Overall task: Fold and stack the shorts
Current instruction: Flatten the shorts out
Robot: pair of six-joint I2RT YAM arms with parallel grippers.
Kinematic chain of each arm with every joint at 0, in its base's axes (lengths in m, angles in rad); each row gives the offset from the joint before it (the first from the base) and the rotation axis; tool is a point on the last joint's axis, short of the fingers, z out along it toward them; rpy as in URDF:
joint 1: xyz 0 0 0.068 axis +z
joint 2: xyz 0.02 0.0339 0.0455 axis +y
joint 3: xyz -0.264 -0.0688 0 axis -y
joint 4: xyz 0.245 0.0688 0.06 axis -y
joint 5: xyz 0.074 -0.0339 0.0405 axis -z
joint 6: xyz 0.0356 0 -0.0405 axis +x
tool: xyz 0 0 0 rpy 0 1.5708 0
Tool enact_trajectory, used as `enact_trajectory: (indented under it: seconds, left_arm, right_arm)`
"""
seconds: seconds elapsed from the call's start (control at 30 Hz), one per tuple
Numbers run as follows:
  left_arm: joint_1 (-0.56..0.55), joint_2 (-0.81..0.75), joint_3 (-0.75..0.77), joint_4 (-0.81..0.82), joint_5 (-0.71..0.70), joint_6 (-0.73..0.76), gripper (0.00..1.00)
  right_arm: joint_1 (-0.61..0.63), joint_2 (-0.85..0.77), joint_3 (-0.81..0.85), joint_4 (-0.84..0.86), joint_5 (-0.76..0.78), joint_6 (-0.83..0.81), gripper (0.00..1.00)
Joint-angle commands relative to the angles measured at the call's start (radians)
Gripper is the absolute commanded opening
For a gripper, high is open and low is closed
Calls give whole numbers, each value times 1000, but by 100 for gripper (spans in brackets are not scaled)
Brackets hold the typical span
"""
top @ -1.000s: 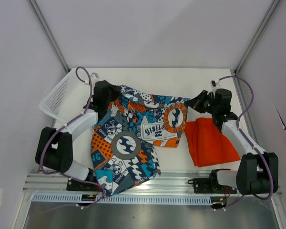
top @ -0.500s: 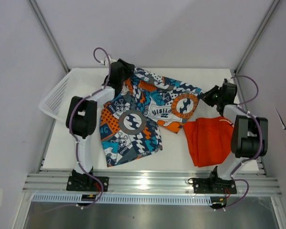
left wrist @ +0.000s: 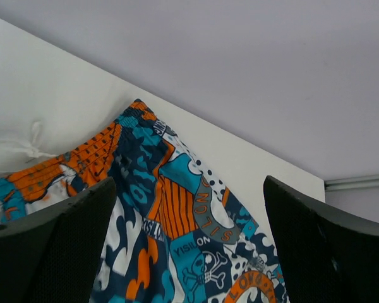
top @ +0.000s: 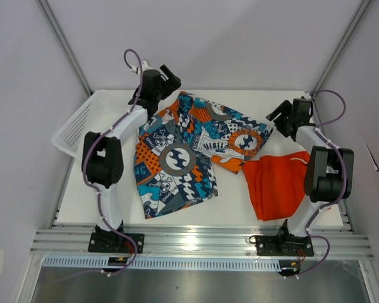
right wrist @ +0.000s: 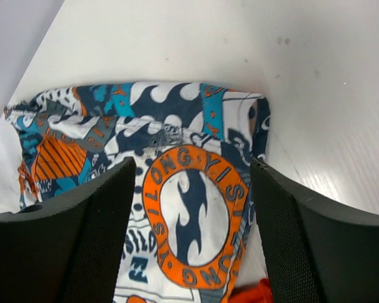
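Seen from above, the patterned shorts (top: 189, 151) lie spread across the middle of the white bench (top: 240, 104), touching the orange shorts (top: 278, 186) at lower right. A mesh basket (top: 76, 129) sits at the left edge. The left tool (top: 168, 77) hangs past the shorts' upper left corner and the right tool (top: 278, 115) past their upper right.

In the left wrist view, the fingers (left wrist: 50, 252) gape wide and empty above the patterned cloth.

In the right wrist view, the fingers (right wrist: 69, 246) stand apart, holding nothing and framing a round orange emblem (right wrist: 189, 208).

On the patterned shorts (right wrist: 145, 120), "LONG" is written on the orange ring (right wrist: 170, 165). In the left wrist view, "YISILON" is printed in white near the bottom.
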Motion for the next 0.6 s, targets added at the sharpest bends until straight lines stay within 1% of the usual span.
enact_trajectory:
  seconds: [0.0,0.07,0.1,0.13,0.17,0.23,0.27,0.3,0.37,0.4,0.43,0.5,0.53,0.57]
  left_arm:
    - [-6,-204,-22,-140,-64,104,99]
    - [-1,-258,-68,-188,-94,127,99]
    - [2,-307,-80,-216,-117,130,99]
    - [5,-330,-96,-277,-125,130,99]
    - [14,-352,-126,-303,-130,126,99]
    - [33,-421,-178,-366,-133,109,99]
    - [40,-447,-224,-378,-127,104,99]
    - [51,-468,-237,-389,-116,101,99]
    - [97,-534,-318,-412,-55,90,99]
    - [117,-554,-335,-423,-29,86,99]
    - [135,-573,-373,-431,20,83,99]
    - [181,-634,-429,-445,53,87,99]
    - [189,-655,-465,-438,60,104,99]
    - [203,-695,-502,-435,77,119,99]
  right_arm:
    - [56,-117,33,-68,53,-102,73]
    - [106,-142,51,-105,18,-166,70]
    - [140,-146,56,-113,-42,-192,69]
    - [166,-152,63,-128,-51,-221,67]
    - [228,-157,69,-160,-59,-235,67]
    - [308,-171,57,-170,-87,-298,66]
    - [353,-192,50,-183,-70,-307,66]
    - [449,-205,28,-188,-50,-320,66]
    - [546,-241,1,-193,16,-329,67]
    - [645,-251,-24,-191,39,-326,67]
    - [692,-260,-35,-190,53,-326,67]
    - [793,-278,-49,-182,109,-312,66]
    - [898,-278,-50,-182,123,-306,66]
    - [949,-275,-47,-185,187,-303,65]
